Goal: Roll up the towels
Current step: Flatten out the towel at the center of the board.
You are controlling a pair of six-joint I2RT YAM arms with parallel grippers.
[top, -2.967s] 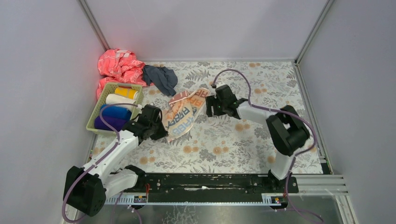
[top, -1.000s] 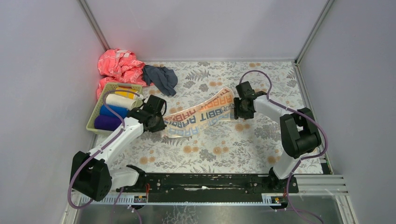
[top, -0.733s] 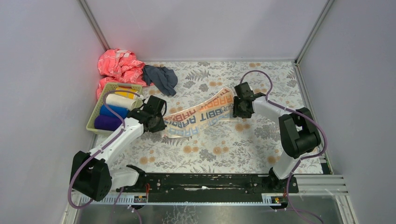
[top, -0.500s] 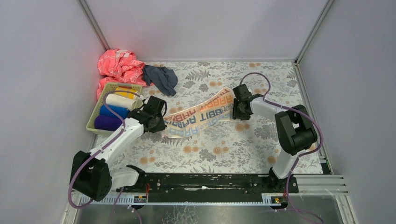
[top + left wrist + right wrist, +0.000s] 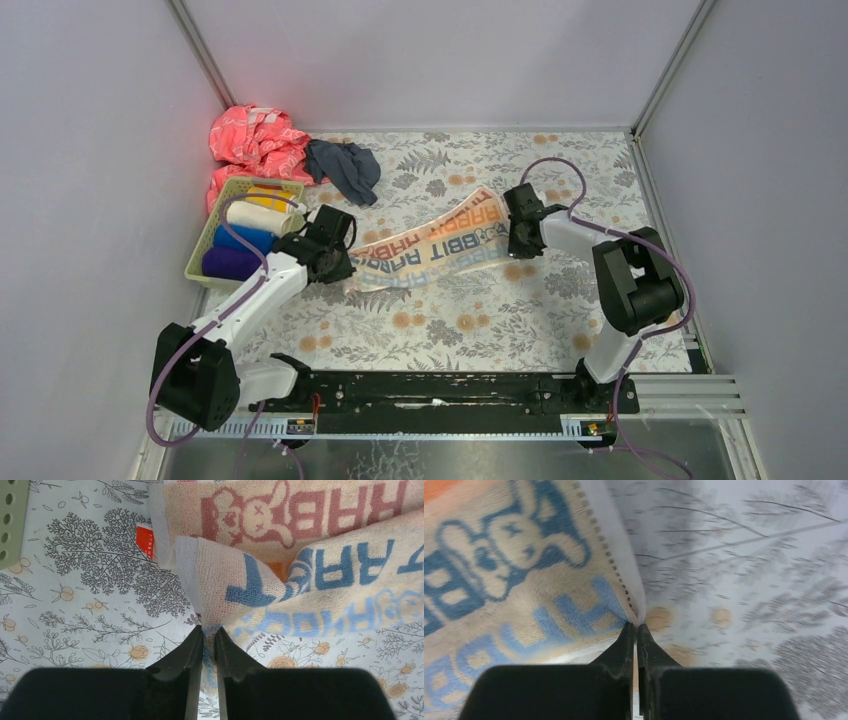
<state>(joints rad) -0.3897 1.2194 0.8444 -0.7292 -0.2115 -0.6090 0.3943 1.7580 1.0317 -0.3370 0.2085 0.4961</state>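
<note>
The cream RABBIT towel (image 5: pixel 430 250) lies stretched in a long band across the floral covering between my two grippers. My left gripper (image 5: pixel 338 266) is shut on its left end; in the left wrist view a fold of the towel (image 5: pixel 300 580) runs down between the closed tips of the left gripper (image 5: pixel 208 628). My right gripper (image 5: pixel 517 243) is at the towel's right end. In the right wrist view the right gripper (image 5: pixel 637 625) is shut, its tips pinching the white hem corner of the towel (image 5: pixel 524 580). A dark grey-blue towel (image 5: pixel 345 168) lies crumpled at the back.
A green basket (image 5: pixel 193 270) at the left holds yellow (image 5: pixel 268 192), white (image 5: pixel 255 215), blue (image 5: pixel 243 238) and purple (image 5: pixel 230 263) rolls; its corner (image 5: pixel 7 520) shows in the left wrist view. A pink cloth (image 5: pixel 255 140) is heaped in the back left corner. Walls enclose the table.
My right gripper, open a second ago beside the towel's right end, has closed on its corner. The left gripper has kept its hold and place.
</note>
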